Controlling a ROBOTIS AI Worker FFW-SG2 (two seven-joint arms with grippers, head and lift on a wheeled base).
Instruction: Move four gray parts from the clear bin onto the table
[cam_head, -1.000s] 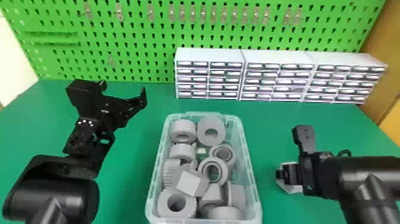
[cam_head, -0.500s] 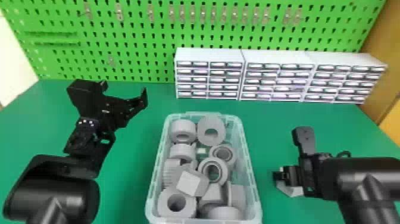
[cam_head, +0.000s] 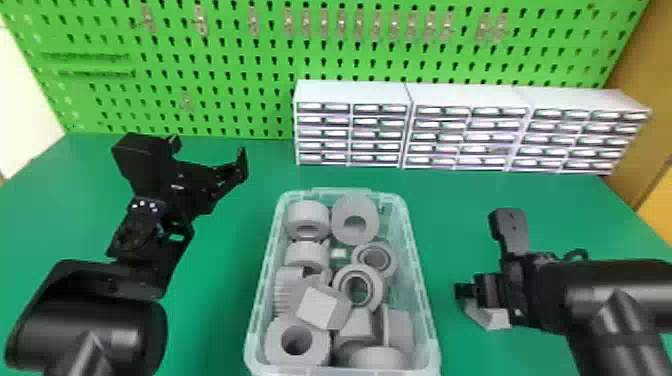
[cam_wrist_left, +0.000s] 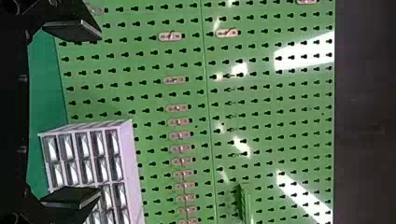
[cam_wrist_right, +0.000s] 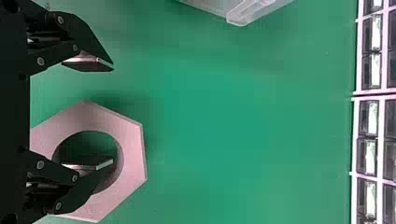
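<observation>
1. Right gripper (cam_head: 482, 260), black and angular, stands over the table (cam_head: 210, 310) to the right of the bin. Its fingers are spread wide, not clamped.
2. Just below it is the gray hex part (cam_wrist_right: 128, 149), smooth and flat-faced, with six straight sides around a round hole. One finger lines up with the hole, the other lies outside the rim; whether either touches, I cannot tell. It lies flat on the green table, the hole facing up, and no long axis stands out.
3. Between the arms sits the bin (cam_head: 420, 280), clear, rigid-looking plastic with rounded corners, its long axis running away from the robot.
4. Inside it the gray parts are heaped: a thick ring (cam_head: 280, 347), a ribbed part (cam_head: 281, 295), a tilted block (cam_head: 320, 306) with a flat square face, and a far ring (cam_head: 354, 207) whose hole tips toward the robot.
5. Left gripper (cam_head: 209, 152) is left of the bin, fingers parted.
6. Behind, white drawers (cam_head: 355, 92) stand against the perforated green pegboard (cam_head: 270, 60).
</observation>
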